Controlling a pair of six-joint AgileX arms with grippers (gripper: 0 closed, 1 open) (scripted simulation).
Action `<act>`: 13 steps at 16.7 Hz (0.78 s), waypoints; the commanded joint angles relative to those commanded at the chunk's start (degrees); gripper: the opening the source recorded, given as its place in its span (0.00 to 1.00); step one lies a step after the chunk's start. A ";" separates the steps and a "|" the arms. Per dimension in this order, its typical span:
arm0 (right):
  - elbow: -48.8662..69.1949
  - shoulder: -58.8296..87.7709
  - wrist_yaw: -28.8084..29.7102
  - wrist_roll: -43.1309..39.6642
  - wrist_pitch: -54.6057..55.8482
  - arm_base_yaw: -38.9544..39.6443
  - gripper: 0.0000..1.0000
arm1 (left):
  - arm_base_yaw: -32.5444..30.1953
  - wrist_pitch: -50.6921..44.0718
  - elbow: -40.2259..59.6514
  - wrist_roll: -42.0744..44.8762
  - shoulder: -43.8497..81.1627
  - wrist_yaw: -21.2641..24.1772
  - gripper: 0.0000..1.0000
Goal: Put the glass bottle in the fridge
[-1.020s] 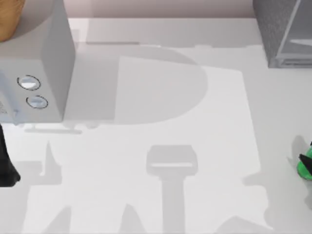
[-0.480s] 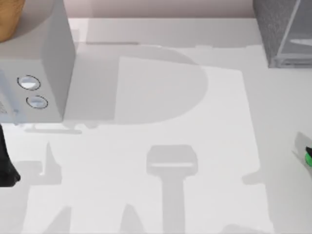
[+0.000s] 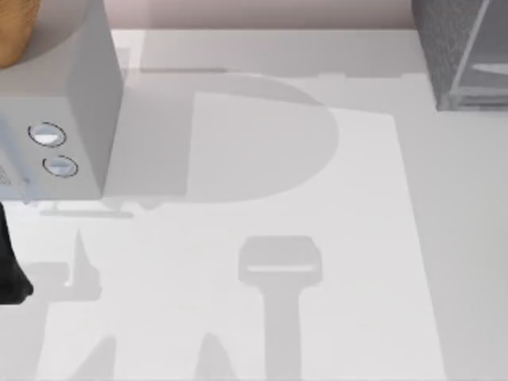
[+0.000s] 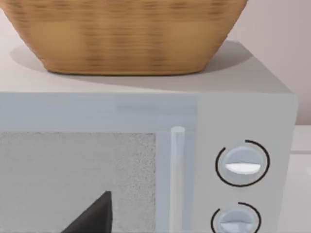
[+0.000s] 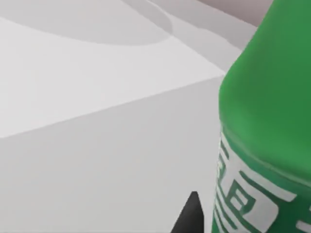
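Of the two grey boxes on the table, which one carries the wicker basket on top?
The plain light grey box with two round dials, at the table's left. The basket sits on its roof. The dark speckled fridge, far right, has none on the part visible.

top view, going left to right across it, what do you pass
Left arm parked at the left edge → wicker basket on the light grey box with two dials → bare white table → fridge at the far right.

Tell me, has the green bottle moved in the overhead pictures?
Yes. It slid rightward, away from the fridge corner, off the table's right edge; the right wrist view shows the glass bottle close up.
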 joint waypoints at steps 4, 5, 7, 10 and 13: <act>0.21 -0.93 -3.01 -7.58 -28.87 -2.44 0.01 | 0.00 0.00 0.00 0.00 0.00 0.00 1.00; 0.62 -1.78 -3.27 -9.85 -35.48 -2.97 0.01 | 0.00 0.00 0.00 0.00 0.00 0.00 1.00; 1.91 -3.85 -3.35 -14.74 -47.53 -4.47 0.01 | 0.00 0.00 0.00 0.00 0.00 0.00 1.00; 5.11 -7.82 -3.37 -22.48 -61.39 -7.80 0.01 | 0.00 0.00 0.00 0.00 0.00 0.00 1.00; 8.15 -11.45 -6.26 -29.28 -69.93 -10.31 0.01 | 0.00 0.00 0.00 0.00 0.00 0.00 1.00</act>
